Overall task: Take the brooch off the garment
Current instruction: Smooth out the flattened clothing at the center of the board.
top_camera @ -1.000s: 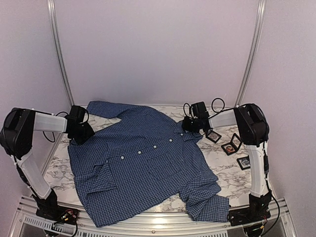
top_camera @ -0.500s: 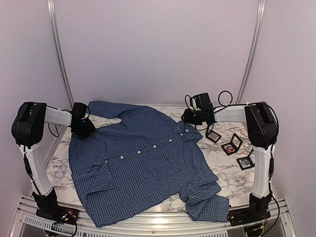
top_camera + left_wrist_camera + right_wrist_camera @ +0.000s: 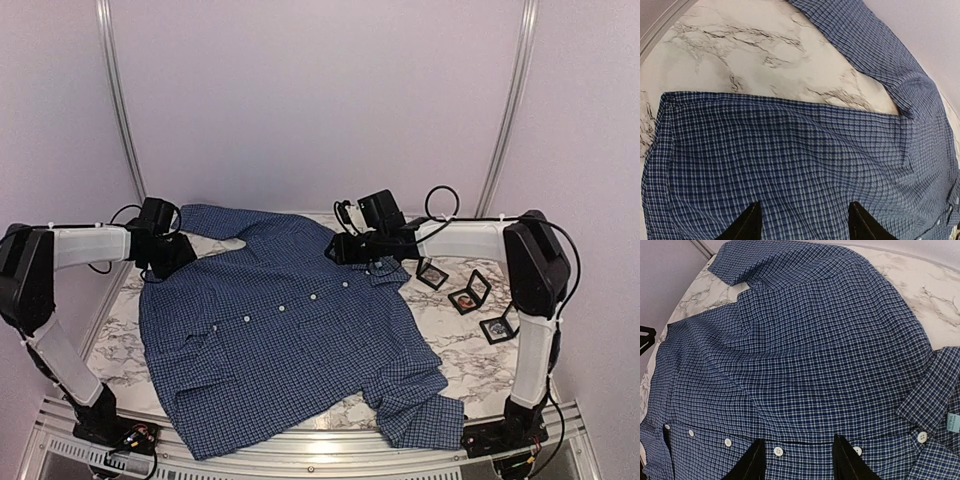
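Top external shows my right gripper [image 3: 342,248] has swung off the collar [image 3: 386,270] of the garment [image 3: 290,335] toward its middle, jaws now apart and empty, like the left gripper [image 3: 166,257] over its left corner; I can spot the brooch still by the collar, so I judge removal not yet done.

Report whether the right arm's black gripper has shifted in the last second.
Yes. The right gripper moved left, away from the small black frames, over the dark blue checked shirt.

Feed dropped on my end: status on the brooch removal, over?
Left gripper open, above left edge of shirt. Right gripper open, above shirt near collar. Brooch spotted by the collar. Nothing in the way.
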### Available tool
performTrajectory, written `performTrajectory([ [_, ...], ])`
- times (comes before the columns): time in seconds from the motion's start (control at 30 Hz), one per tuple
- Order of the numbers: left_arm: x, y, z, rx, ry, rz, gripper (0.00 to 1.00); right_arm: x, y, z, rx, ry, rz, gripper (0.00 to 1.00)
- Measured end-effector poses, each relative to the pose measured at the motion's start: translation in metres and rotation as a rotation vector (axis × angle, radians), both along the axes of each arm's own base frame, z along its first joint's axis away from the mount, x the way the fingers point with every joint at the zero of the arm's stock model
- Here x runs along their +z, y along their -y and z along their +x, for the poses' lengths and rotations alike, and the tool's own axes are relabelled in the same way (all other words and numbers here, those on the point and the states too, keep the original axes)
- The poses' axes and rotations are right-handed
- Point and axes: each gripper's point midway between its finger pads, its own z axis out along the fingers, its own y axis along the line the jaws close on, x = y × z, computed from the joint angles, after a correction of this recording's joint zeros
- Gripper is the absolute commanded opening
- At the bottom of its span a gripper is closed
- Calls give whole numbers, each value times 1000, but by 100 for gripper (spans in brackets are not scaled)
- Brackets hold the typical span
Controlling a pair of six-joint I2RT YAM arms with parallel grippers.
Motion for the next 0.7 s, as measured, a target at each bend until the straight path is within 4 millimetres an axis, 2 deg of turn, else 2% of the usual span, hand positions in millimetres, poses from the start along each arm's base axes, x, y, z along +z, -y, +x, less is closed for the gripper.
performTrajectory([
  [0.1,30,45,-37,-119,52,-9,61,-2,-7,-22,40,-19,-1,45],
  [0.23,42,105,-98,-289,65,-32,61,-5,-3,-34,54,-33,-1,45],
  [0.3,38,130,-135,-364,42,-44,61,-10,-1,-37,54,-41,-7,45],
  [0.4,23,155,-187,-437,-10,-57,61,-19,2,-42,54,-58,-19,45],
  [0.6,3,197,-271,-570,-85,-66,63,-40,10,-52,54,-91,-42,45],
  [0.7,-4,210,-304,-612,-114,-81,65,-49,13,-56,53,-105,-53,45],
])
